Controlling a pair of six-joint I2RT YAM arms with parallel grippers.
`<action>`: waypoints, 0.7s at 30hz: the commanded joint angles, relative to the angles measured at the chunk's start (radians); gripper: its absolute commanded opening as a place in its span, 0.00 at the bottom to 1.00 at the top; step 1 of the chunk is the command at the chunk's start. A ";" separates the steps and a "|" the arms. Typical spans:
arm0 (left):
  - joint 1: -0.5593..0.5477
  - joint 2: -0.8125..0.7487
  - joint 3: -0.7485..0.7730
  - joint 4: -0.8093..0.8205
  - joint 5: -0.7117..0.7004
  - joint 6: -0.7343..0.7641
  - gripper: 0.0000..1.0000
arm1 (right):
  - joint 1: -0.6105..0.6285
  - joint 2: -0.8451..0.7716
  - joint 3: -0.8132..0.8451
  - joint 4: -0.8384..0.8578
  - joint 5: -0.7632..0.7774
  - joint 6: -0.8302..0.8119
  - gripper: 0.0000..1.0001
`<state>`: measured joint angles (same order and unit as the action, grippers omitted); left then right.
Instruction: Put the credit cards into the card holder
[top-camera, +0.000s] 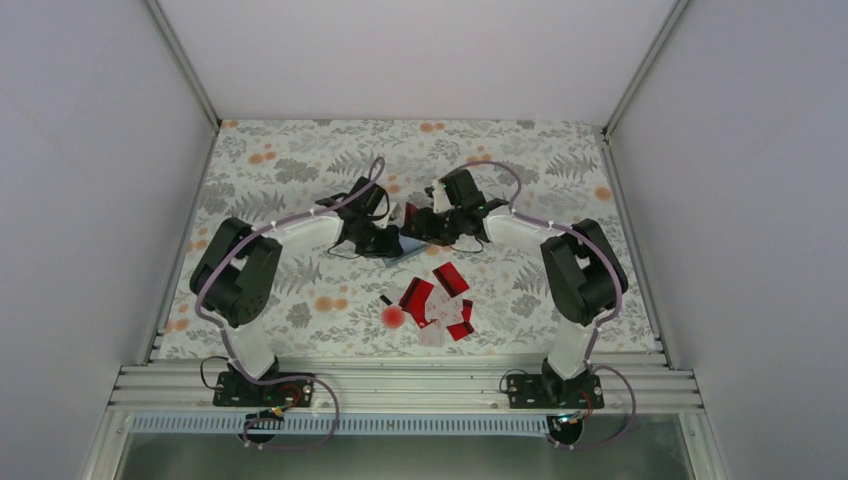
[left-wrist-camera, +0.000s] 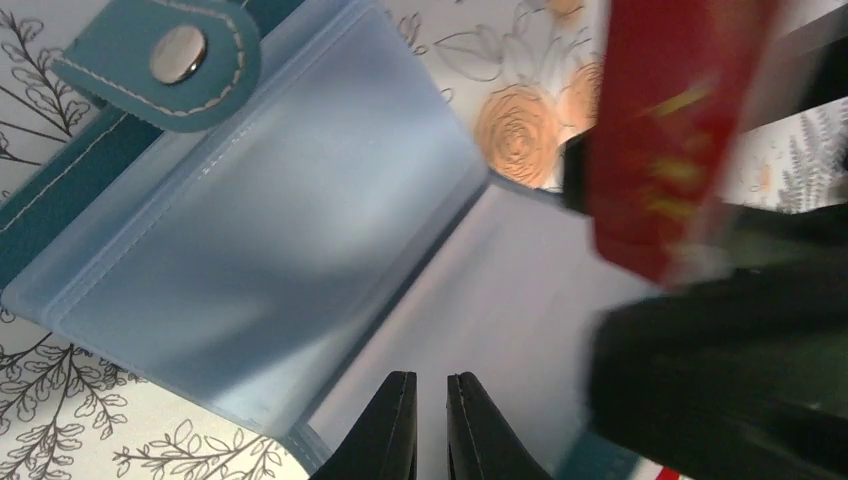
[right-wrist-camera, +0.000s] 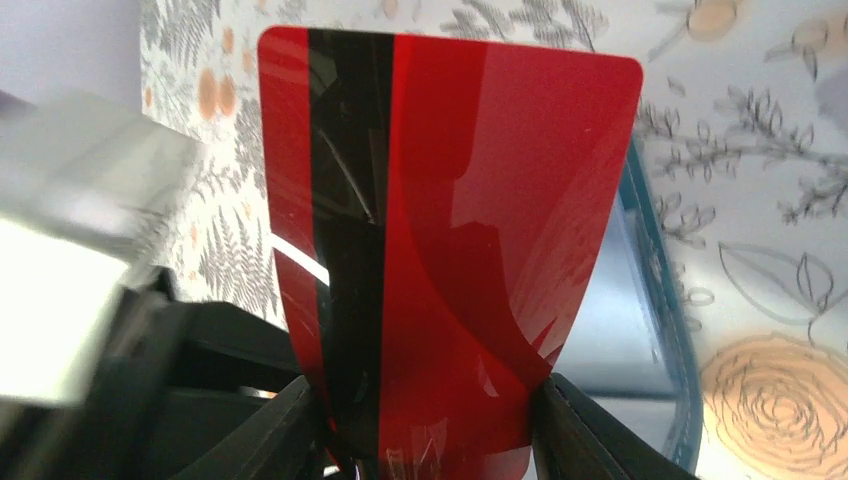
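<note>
From above, both arms reach in to the middle of the table (top-camera: 300, 170) and meet over the holder (top-camera: 405, 252), which lies open on the floral cloth. The left claw (top-camera: 385, 243) is at the holder's left side. The right claw (top-camera: 418, 226) comes in from the right with a red card (top-camera: 410, 212) in it. Nearer the bases lies a loose heap of cards (top-camera: 440, 298), red and pale, well apart from the holder. Just left of the heap are a round red blob (top-camera: 392, 317) and a tiny black bit (top-camera: 385, 299).

Left wrist: the holder (left-wrist-camera: 60, 190) fills the view, its clear sleeves (left-wrist-camera: 290, 200) fanned open and its teal strap (left-wrist-camera: 130, 85) with a metal snap (left-wrist-camera: 178, 54) at the top left. The left claw (left-wrist-camera: 431, 400) is closed to a thin slit at the holder's near edge; I cannot tell whether a sleeve is pinched in it. The red card (left-wrist-camera: 670, 130) hangs tilted over the right sleeve, blurred, with the right claw (left-wrist-camera: 720, 380) dark below it.

Right wrist: the right claw (right-wrist-camera: 430, 425) grips the red card (right-wrist-camera: 470, 230) by its long side edges near the lower end, so that it stands upright, black stripe facing the camera. Behind it, to the right, the holder's (right-wrist-camera: 665, 300) teal rim shows on the table (right-wrist-camera: 760, 200).
</note>
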<state>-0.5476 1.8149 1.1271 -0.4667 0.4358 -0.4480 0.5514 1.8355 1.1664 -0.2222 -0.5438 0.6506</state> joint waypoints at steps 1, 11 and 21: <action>-0.005 -0.068 -0.044 0.083 -0.011 0.007 0.11 | 0.009 0.007 -0.053 0.066 -0.067 -0.025 0.49; 0.005 -0.135 -0.061 0.142 -0.052 -0.017 0.12 | 0.016 -0.003 -0.085 0.009 -0.073 -0.137 0.49; 0.045 -0.158 -0.081 0.299 0.061 -0.081 0.21 | 0.021 0.014 -0.085 0.000 -0.082 -0.196 0.48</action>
<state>-0.5129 1.6726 1.0569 -0.2615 0.4370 -0.4923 0.5644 1.8355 1.0866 -0.2199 -0.6083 0.4938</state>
